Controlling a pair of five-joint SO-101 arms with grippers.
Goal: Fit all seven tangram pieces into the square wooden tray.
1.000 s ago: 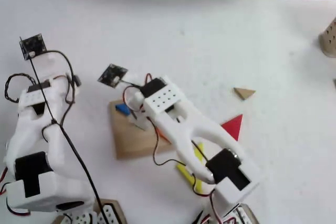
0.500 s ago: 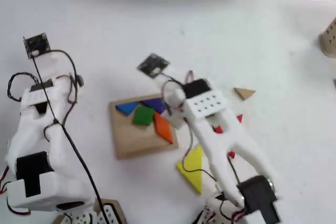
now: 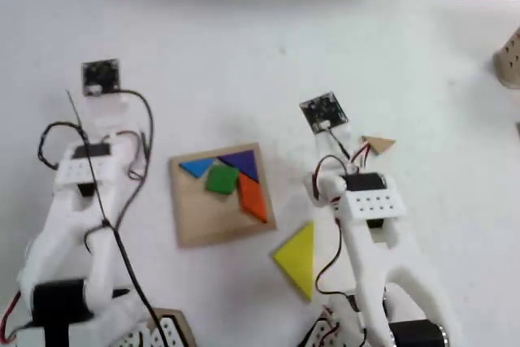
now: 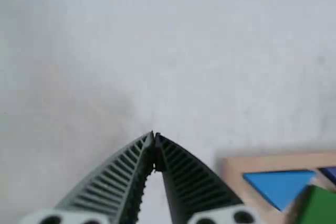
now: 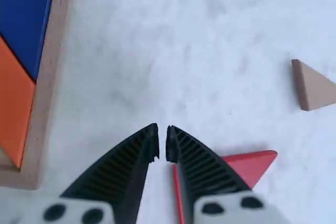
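Seven tangram pieces show: four in the one wooden tray (image 3: 185,225), three loose on the white surface (image 3: 244,54).

In the tray lie a light blue triangle (image 3: 197,167), a green square (image 3: 221,180), a dark blue triangle (image 3: 241,162) and an orange piece (image 3: 253,197), packed together along the far and right sides. The rest of the tray floor is bare wood.

The left hand (image 4: 155,140) has its two fingers together at the tips, gripping nothing, low over bare surface. A tray corner lies near it, to its right.

The right hand's two fingers are all but together, a thin slit between them, holding nothing. The tray is to its left. The red triangle (image 5: 249,165) lies just beside it, partly behind one finger. The plain wooden triangle (image 3: 378,145) sits farther off on its right. The yellow triangle (image 3: 299,258) lies behind this hand, between the tray and the arm.
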